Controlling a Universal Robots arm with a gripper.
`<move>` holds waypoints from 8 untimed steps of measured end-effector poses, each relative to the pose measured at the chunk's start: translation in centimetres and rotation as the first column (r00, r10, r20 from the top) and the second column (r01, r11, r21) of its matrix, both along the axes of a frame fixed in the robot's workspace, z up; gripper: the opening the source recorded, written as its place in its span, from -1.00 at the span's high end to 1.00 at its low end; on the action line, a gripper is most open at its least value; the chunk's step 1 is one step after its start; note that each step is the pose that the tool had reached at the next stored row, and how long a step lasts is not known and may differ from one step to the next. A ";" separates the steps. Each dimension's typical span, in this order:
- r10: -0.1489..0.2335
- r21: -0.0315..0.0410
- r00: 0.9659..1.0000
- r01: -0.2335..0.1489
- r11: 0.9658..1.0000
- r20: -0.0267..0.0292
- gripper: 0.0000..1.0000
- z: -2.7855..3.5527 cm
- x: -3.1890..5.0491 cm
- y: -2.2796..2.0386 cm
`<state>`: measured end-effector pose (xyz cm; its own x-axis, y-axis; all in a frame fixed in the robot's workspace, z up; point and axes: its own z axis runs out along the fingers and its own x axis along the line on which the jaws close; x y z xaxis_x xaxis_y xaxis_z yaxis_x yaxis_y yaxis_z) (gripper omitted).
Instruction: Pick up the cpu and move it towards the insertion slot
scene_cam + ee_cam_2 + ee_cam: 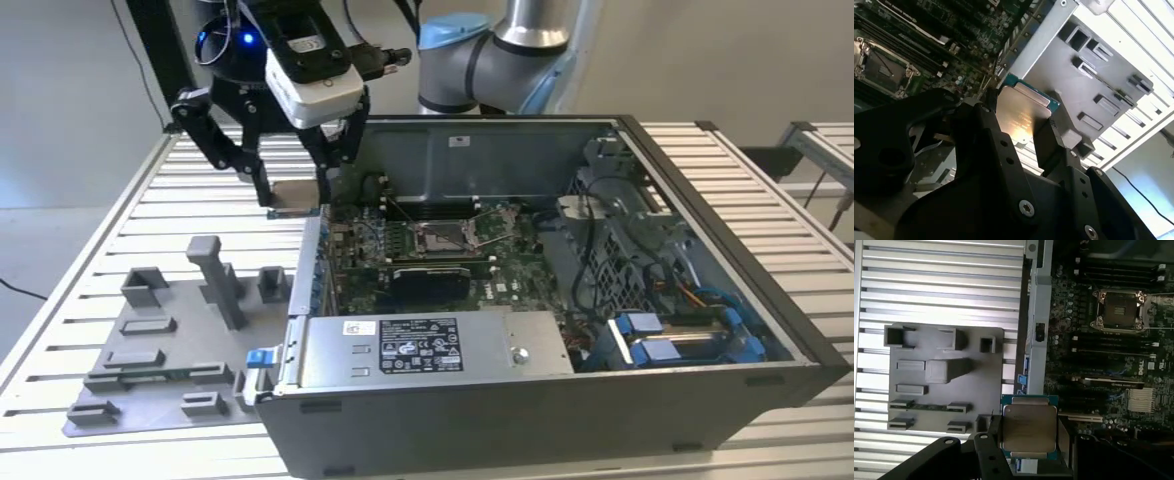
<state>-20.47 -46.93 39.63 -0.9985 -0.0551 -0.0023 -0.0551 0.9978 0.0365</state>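
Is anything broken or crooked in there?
Nothing stands out. The gripper holds the cpu squarely by two opposite edges, above the computer case's side wall. The insertion slot looks whole, with nothing in it. The grey fixture plate lies flat on the slatted table.

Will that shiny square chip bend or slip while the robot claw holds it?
Probably stiff: the cpu looks perfectly flat while pinched by the gripper. Its shiny metal top looks smooth, so it may slip. Thin and small, it is likely light.
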 end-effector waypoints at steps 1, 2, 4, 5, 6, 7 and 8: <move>0.000 0.000 1.000 0.000 1.000 0.000 1.00 0.00 0.30 0.00; 0.000 0.000 1.000 0.000 1.000 0.000 1.00 0.00 0.60 0.00; 0.000 0.000 1.000 0.000 1.000 0.000 1.00 0.00 1.18 0.00; 0.000 0.000 1.000 0.000 1.000 0.000 1.00 0.00 1.49 0.00; 0.000 0.000 1.000 0.000 1.000 0.000 1.00 0.00 1.79 0.00; 0.000 0.000 1.000 0.000 1.000 0.000 1.00 0.00 2.08 0.00; 0.000 0.000 1.000 0.000 1.000 0.000 1.00 -0.01 2.36 0.00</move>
<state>-18.11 -46.93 39.63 -0.9985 -0.0550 -0.0023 -0.0551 0.9978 0.0366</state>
